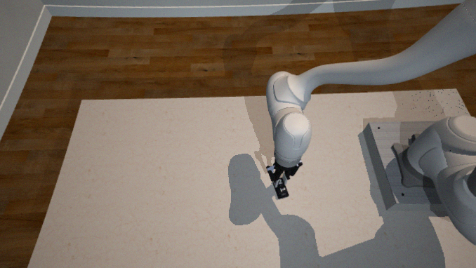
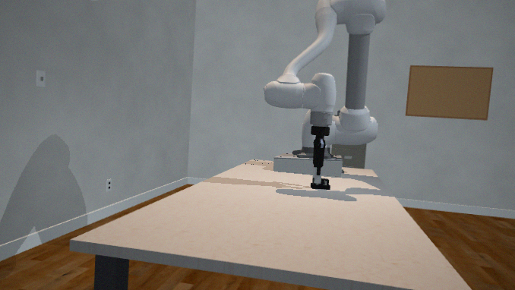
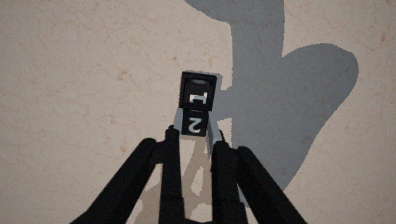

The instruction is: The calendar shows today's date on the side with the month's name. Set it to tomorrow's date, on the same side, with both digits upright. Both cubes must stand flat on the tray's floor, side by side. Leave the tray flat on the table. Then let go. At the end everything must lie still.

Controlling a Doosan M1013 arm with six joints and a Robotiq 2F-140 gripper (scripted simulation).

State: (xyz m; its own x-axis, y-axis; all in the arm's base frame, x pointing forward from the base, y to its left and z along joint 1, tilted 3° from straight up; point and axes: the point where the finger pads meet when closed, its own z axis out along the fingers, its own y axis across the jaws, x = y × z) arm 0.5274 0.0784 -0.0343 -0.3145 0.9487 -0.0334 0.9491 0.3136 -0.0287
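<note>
Plainly, the calendar (image 3: 197,102) is small and rigid: two black cubes in a black tray (image 3: 177,119). In the wrist view one cube shows a 1 (image 3: 198,96) on top and the nearer one a 2 (image 3: 194,125). It sits on the worktop (image 1: 140,175), well apart from the arm's base plate (image 1: 377,131), on the side of the plate toward the worktop's middle. The month's name cannot be made out in any view.

The tool (image 3: 196,136) points straight down over it. Its fingers stand narrow and pinch the end of the calendar that has the 2 cube. Whether the pads bear on the cube itself or on the tray's side walls is too small to tell. I judge it a closed grip on the calendar rather than on nothing.

As for handling, the cubes look light, hard and smooth-faced, so they are likely to slip or twist if pinched near an edge. A hold across two opposite flat faces, centred on the cube, should be the safest. The tray looks thin and light, and I expect it to drag along or tip if a cube is pulled out at an angle. A straight vertical lift seems wise, and the same goes for setting a cube back flat beside the other.
</note>
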